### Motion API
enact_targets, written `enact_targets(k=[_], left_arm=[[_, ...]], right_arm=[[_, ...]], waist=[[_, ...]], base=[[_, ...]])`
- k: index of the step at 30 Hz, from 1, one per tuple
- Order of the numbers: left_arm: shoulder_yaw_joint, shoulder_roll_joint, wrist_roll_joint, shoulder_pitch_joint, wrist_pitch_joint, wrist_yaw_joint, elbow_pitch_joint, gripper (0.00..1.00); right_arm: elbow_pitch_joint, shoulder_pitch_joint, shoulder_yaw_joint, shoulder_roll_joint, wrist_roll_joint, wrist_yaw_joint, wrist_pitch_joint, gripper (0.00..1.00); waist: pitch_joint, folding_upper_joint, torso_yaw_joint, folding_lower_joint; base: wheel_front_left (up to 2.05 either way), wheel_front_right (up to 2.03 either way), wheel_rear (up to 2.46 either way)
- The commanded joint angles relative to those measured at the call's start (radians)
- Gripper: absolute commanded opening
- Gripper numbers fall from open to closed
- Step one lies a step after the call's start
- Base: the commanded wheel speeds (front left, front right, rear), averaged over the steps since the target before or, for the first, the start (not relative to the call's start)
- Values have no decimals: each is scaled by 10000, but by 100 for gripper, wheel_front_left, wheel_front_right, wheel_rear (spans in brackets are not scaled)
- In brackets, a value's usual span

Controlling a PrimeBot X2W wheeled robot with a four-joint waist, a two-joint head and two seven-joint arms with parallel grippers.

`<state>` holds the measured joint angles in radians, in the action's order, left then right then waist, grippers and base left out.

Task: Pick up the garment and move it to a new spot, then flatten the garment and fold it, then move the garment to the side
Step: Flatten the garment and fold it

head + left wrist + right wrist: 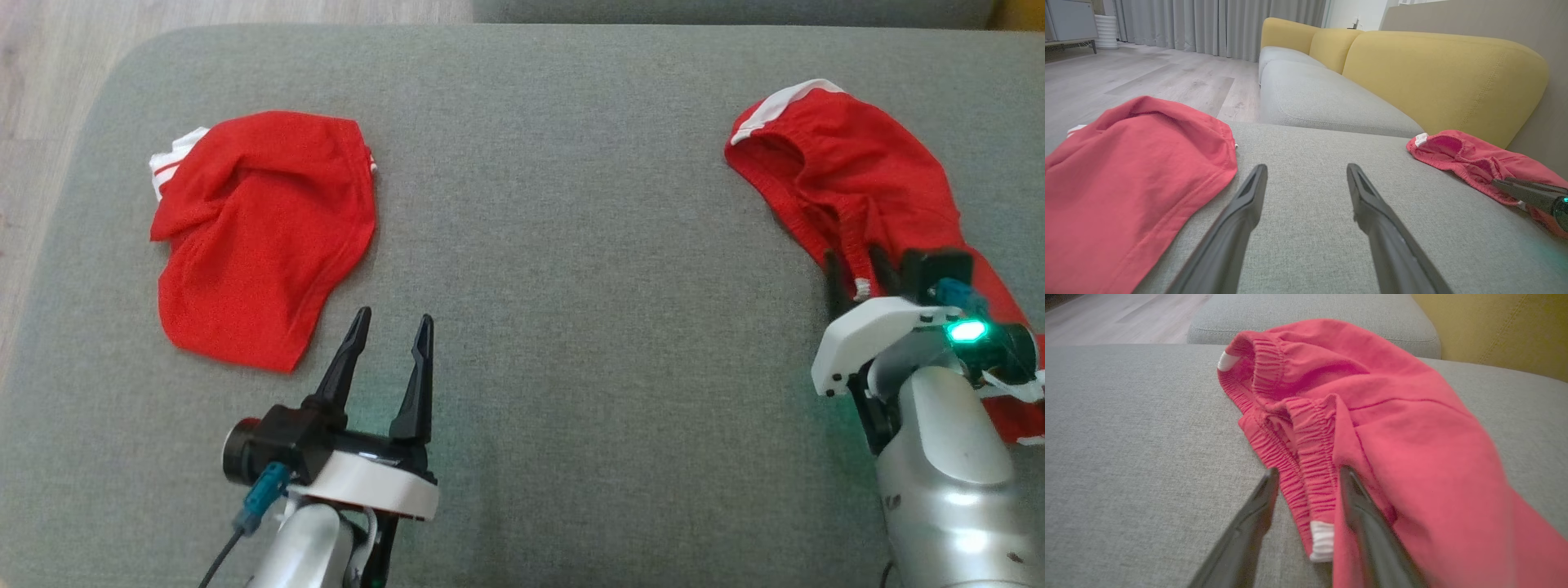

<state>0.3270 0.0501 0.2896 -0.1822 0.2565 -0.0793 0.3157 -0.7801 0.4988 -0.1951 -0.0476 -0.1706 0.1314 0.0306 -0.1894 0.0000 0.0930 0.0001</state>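
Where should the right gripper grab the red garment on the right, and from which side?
Probably the gathered elastic waistband near its white end: it stands up as a thick ridge along the red garment's edge beside bare cushion. Come in low from the robot's side, as the right gripper sits now, one finger either side.

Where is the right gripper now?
Head view: the right gripper is at the right side of the grey cushion, straddling the waistband of the red garment there.
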Motion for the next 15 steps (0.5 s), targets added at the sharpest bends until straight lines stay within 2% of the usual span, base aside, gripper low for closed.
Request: enact_targets(k=[1,9,15], left_arm=[[-206,1,70,-436,53,42,-309,100],[-189,1,143,-394,53,110,-283,100],[-214,1,152,-287,53,115,-221,100]], right_arm=[[153,388,126,-27,-143,-7,150,0],[-648,772,27,-26,-444,-7,675,0],[-983,978,1345,-26,854,-7,1544,0]], waist=[[-5,0,-2,-1],[177,0,-158,-1],[524,0,-293,-1]], base=[[0,0,0],[0,0,0],[0,0,0]])
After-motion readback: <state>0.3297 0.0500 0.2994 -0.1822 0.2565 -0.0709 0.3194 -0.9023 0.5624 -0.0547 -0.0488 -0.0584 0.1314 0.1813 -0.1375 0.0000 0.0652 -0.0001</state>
